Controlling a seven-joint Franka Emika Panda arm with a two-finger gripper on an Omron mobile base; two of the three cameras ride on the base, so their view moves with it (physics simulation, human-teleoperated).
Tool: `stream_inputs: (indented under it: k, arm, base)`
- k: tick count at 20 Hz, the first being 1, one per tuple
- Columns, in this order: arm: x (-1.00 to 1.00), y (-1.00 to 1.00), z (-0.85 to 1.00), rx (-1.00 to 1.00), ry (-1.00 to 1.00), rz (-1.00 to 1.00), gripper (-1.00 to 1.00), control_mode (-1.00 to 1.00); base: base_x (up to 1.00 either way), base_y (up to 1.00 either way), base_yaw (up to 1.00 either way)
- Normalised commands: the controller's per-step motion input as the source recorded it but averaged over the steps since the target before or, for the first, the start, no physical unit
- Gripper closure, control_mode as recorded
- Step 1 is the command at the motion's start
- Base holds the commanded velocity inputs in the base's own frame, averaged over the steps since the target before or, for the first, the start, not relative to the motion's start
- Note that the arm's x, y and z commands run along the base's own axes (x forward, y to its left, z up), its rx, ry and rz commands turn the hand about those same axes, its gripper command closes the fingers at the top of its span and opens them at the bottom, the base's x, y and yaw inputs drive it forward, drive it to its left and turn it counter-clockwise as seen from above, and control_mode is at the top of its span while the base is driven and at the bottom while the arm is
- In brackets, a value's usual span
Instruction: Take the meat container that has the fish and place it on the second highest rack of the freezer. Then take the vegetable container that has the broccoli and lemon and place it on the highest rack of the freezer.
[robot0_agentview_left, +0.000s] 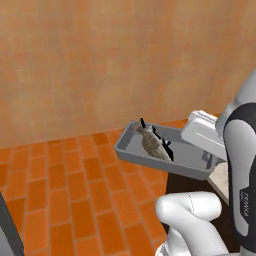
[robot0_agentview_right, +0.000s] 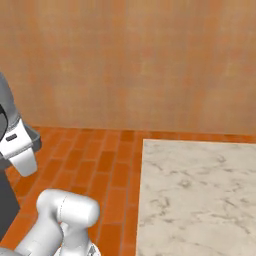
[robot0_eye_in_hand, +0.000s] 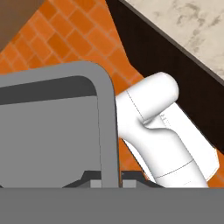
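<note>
Left base view: the meat container, a shallow grey tray, hangs in the air above the orange brick floor, tilted so its far left corner sits higher than its near right end. The fish lies inside it toward the far left half, mottled brown with black fins and tail, diagonally across the tray. The gripper is at the tray's right end, under the white hand, and its fingers are clamped together on the tray's rim. So the fish lies to the left of the gripper, apart from it, with bare tray floor between them.

In the hand view the gripper shows at the bottom, a dark fingertip on each side of the grey tray wall, which runs up the middle and curves round to the left. The inside of the tray lies to the left of that wall.

In the right base view a marble-topped bench stands at the near right, with the brick floor to its left and a tan wall behind.
</note>
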Motion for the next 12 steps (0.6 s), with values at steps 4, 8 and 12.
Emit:
stream_inputs:
  k: [4, 8, 12]
  arm:
    - [0.00, 0.00, 0.00, 0.00, 0.00, 0.00, 1.00, 1.00]
    - [0.00, 0.00, 0.00, 0.00, 0.00, 0.00, 1.00, 1.00]
    - [0.00, 0.00, 0.00, 0.00, 0.00, 0.00, 1.00, 1.00]
  base:
    - [1.00, 0.10, 0.12]
    - [1.00, 0.16, 0.51]
    - [0.96, 0.09, 0.74]
